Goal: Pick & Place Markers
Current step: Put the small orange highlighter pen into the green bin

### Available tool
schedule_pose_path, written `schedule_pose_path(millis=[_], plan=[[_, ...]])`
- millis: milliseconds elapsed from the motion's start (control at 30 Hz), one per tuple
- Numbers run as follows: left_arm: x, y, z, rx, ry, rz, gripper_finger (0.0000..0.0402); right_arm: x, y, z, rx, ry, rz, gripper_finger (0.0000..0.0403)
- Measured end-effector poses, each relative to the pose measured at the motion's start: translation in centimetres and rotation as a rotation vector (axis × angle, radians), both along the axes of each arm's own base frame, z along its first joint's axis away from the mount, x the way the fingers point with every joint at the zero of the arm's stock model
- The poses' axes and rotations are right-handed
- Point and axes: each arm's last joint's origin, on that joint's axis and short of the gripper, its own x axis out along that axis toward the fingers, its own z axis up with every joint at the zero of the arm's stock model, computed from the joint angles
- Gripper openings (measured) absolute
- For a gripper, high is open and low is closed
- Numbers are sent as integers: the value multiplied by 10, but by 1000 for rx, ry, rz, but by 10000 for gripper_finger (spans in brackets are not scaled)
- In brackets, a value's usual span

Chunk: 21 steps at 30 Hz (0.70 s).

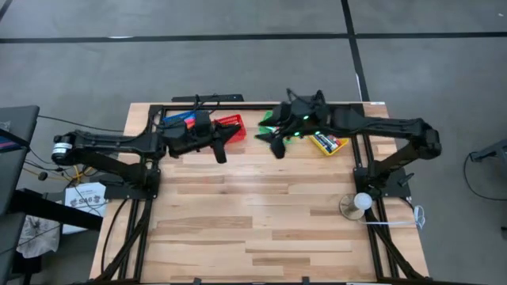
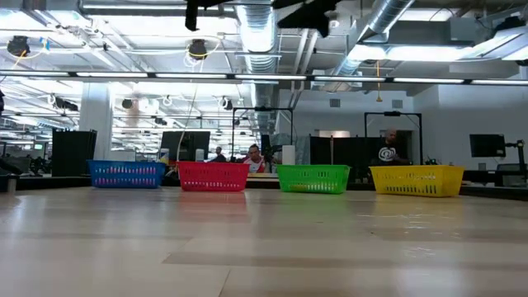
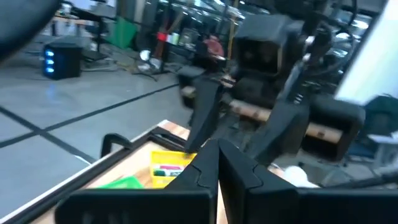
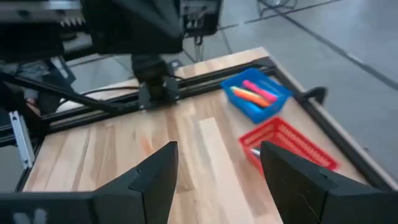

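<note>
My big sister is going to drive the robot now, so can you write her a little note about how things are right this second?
Left pincer: shut, holding nothing, raised above the table by the red basket.
Right pincer: open and empty, raised near the green basket.
Markers: several pink, orange and green ones lie in the blue basket; some show in the yellow basket. The red basket seems to hold at least one; the green basket's contents cannot be seen.
Done: only one loose orange marker shows on the table.
Left: probably little; check the baskets before moving on.
</note>
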Motion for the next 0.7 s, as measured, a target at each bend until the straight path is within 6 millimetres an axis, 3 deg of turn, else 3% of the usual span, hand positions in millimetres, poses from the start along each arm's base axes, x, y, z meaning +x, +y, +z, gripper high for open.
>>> schedule_pose_path(millis=[100,267,500,700], plan=[[1,-2,-1,14,11,-57,4,17,5,-15,13,16,27,218],[1,-9,-8,22,83,-187,4,28,8,-37,26,114,41,218],[-18,-16,-37,-34,444,-232,5,26,4,-37,10,133,35,218],[-53,-23,-44,-216,649,-338,17,16,0,-28,-18,135,31,218]])
